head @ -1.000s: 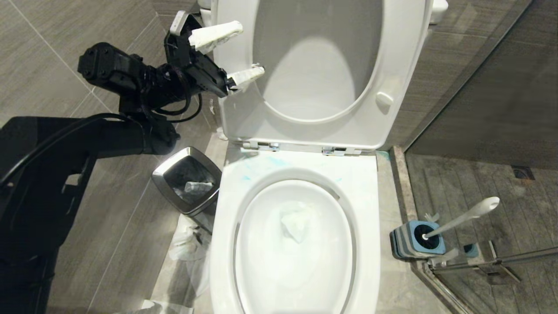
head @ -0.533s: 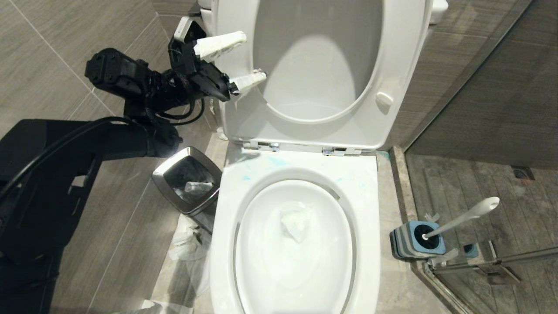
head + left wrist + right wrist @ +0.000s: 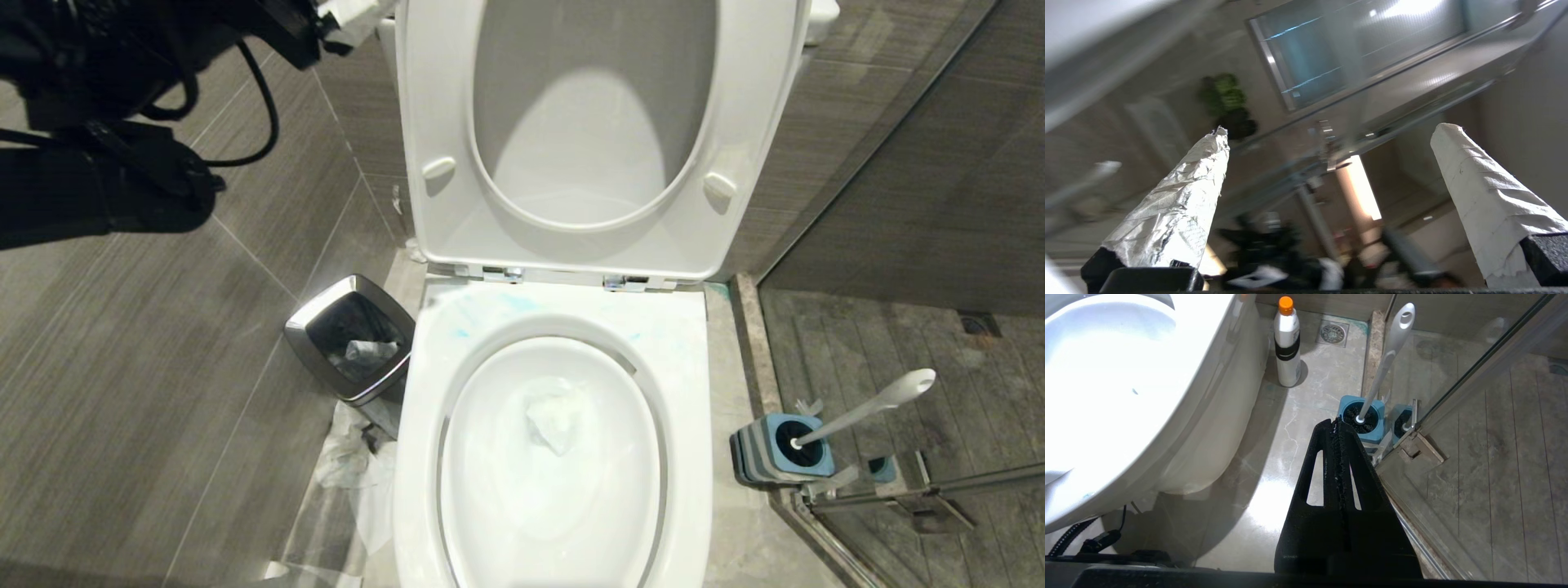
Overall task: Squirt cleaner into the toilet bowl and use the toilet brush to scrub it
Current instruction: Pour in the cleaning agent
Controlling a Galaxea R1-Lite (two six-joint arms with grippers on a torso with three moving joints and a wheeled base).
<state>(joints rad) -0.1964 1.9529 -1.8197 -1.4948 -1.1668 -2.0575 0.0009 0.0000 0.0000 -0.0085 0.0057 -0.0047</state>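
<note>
Standing propped upright against the wall, the white plastic seat and lid (image 3: 600, 139) leave the large glossy white ceramic toilet bowl (image 3: 555, 457) uncovered, which is what squirting and scrubbing call for; the bowl lies well below the left gripper (image 3: 1327, 163) and just beside the right gripper (image 3: 1337, 428). Thin turquoise-blue cleaner smears (image 3: 498, 306) mark the rim near the chrome hinges, and a crumpled white wad (image 3: 555, 420) sits in the basin. High at the seat's upper corner, the left gripper has its paper-wrapped fingers (image 3: 1180, 212) spread wide on nothing, so I judge it free for the next grasp. Parked low, the right gripper has its black fingers pressed together, empty. Just beyond its tip the slim white-grey toilet brush (image 3: 1386, 363) leans in its square blue holder (image 3: 1361, 418), handle up for easy taking; farther off stands an orange-capped white bottle (image 3: 1287, 345).
</note>
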